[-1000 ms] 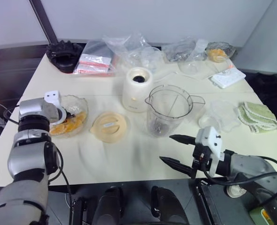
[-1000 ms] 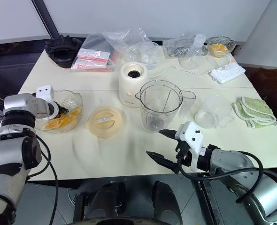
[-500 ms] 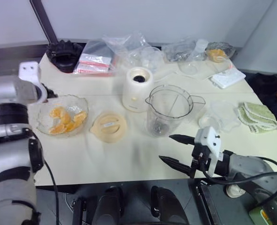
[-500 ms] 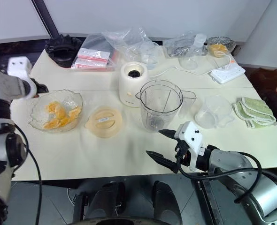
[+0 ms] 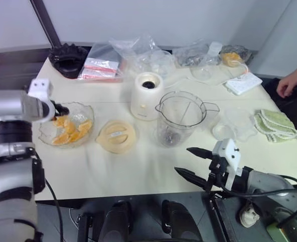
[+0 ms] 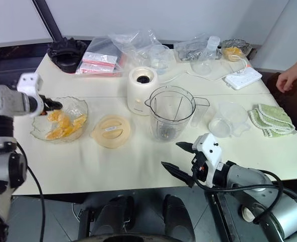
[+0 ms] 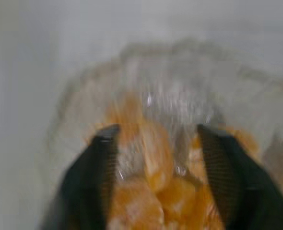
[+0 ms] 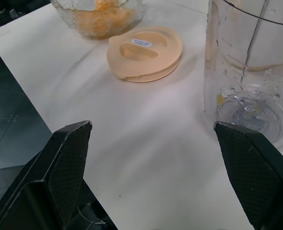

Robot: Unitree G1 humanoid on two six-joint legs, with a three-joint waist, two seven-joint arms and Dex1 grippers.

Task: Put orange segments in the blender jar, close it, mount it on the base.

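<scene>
Hovering left end effector (image 7: 156, 158) fingers apart over orange segments (image 5: 70, 131) | right end effector (image 5: 194, 162) apart | blender jar (image 5: 181, 118) uncapped

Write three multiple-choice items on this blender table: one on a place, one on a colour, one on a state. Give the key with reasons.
1. Where does the lid lie?
A. on the blender jar
B. on the table between the glass bowl and the blender jar
C. on the base

2. What colour is the base?
A. cream-white
B. black
C. red

3. How is the right gripper?
A. shut on the lid
B. shut on nothing
C. open, holding nothing

Key:
1 B, it lies flat between the glass bowl and the blender jar.
2 A, its rounded body is cream-white under a dark socket.
3 C, its two black fingers stand wide apart over the table edge.
</scene>
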